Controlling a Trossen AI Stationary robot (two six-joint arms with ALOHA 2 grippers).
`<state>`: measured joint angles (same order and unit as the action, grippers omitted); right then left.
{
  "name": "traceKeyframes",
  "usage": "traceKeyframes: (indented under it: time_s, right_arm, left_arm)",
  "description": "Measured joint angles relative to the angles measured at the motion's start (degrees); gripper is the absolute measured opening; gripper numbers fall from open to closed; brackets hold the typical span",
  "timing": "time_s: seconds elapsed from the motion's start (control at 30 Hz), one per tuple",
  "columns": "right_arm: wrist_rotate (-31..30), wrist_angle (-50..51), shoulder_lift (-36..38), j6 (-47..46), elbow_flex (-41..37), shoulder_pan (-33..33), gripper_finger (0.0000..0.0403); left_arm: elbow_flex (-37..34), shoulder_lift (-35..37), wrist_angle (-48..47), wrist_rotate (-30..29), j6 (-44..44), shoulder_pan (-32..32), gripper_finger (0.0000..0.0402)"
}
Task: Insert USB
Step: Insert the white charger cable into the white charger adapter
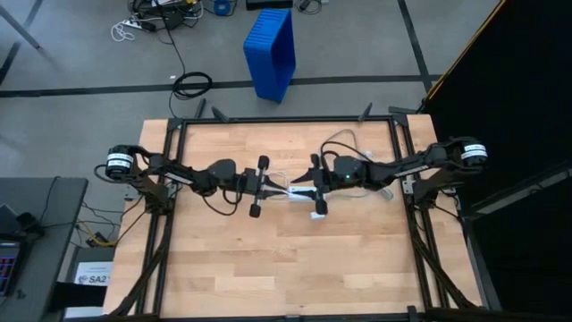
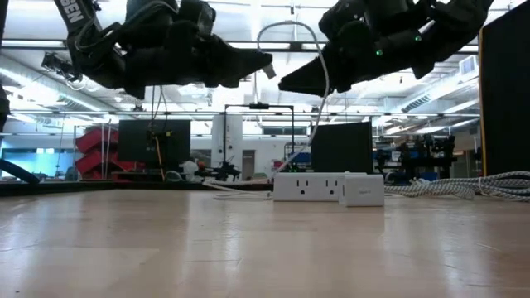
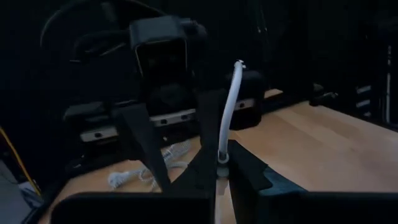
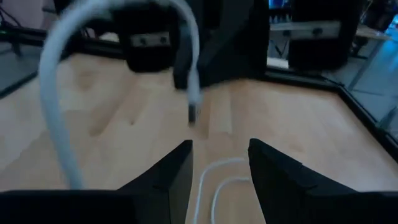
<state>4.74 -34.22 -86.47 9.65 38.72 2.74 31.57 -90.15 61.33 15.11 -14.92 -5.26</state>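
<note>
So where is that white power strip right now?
The white power strip lies flat on the wooden table near the middle, below the two raised hands, with its grey cord trailing off to the right in the low view.

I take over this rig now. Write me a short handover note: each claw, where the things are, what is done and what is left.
Left claw: shut on the thin white USB cable, raised over the middle of the wooden table.
Right claw: open, empty, facing the left claw, close to the cable's small plug.
White plastic power strip: lies on the table below the arms.
Done: cable lifted.
Left: plug not yet inserted; it hangs in the air.
</note>
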Motion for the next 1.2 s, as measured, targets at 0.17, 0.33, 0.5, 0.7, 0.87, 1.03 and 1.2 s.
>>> traceKeyframes:
  time_s: [0.17, 0.33, 0.5, 0.7, 0.87, 1.03, 1.2]
  right_arm:
    - [0.71, 0.87, -1.08, 0.04, 1.84, 0.02, 0.0134]
    - [1.05, 0.82, -1.14, -0.16, 2.38, 0.00, 0.0127]
    - [2.04, 1.72, -1.14, -1.00, 2.38, 0.02, 0.0121]
    - [3.15, 0.10, -1.05, -2.34, 2.57, -0.13, 0.0123]
    - [2.30, -0.13, -1.05, -2.36, 2.55, -0.11, 0.0115]
    - [0.98, 0.22, -1.03, -2.03, 2.55, 0.01, 0.0090]
    - [0.94, 0.50, -1.03, -1.65, 2.55, 0.07, 0.0058]
  left_arm:
    - [2.14, 0.00, -3.04, -0.38, -0.04, 0.00, 0.0001]
    - [3.04, 0.02, -3.04, -1.34, -0.25, 0.04, 0.0001]
    - [3.04, 0.02, -3.98, -4.18, -1.29, 0.09, 0.0001]
    - [3.00, -0.11, -5.04, -6.89, -1.42, 0.06, 0.0001]
    - [3.00, -0.07, -5.39, -8.01, -1.20, 0.02, 0.0001]
    - [3.00, -0.07, -4.80, -7.92, -1.14, 0.07, 0.0001]
    - [3.00, -0.07, -3.96, -7.19, 0.27, 0.07, 0.0001]
